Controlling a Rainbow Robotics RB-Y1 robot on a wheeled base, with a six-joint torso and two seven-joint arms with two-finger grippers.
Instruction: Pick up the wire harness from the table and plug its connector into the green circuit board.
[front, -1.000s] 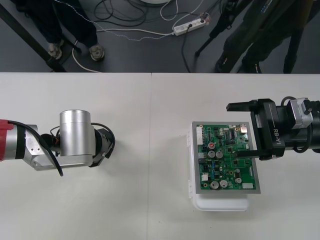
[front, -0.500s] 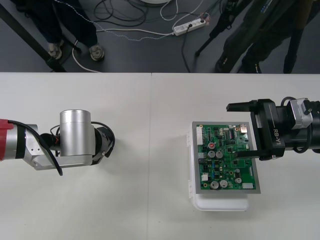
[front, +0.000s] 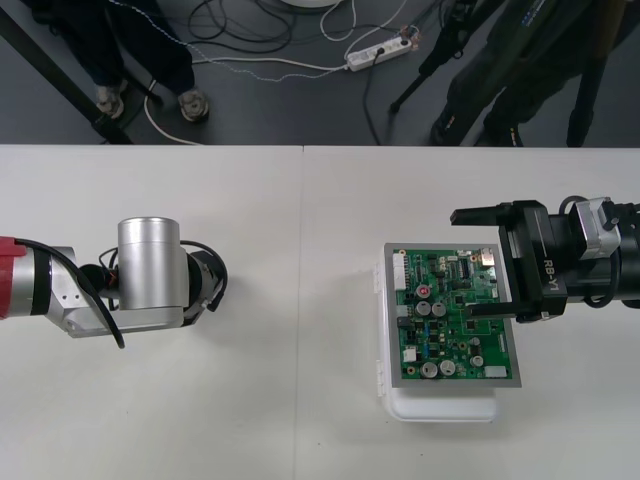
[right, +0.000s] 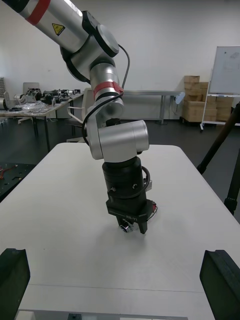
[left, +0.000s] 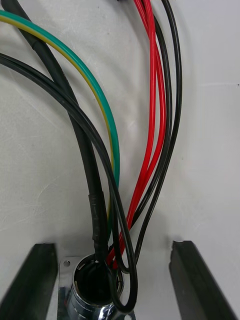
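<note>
The wire harness (left: 154, 140) lies on the desk (front: 300, 400) at 9 o'clock, its metal socket (left: 92, 285) between the left hand's (left: 115, 245) spread fingers. At 3 o'clock the green circuit board (front: 450, 325) sits beneath the right hand (front: 462, 262), also spread and marked "RB-Y1".

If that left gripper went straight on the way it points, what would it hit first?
Probably the harness's metal socket, lying between its open jaws on the table; depth is unclear.

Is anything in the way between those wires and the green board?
Nothing visible: bare table lies between the harness, under the left end effector, and the board. The open right end effector reaches over the board's right side.
</note>
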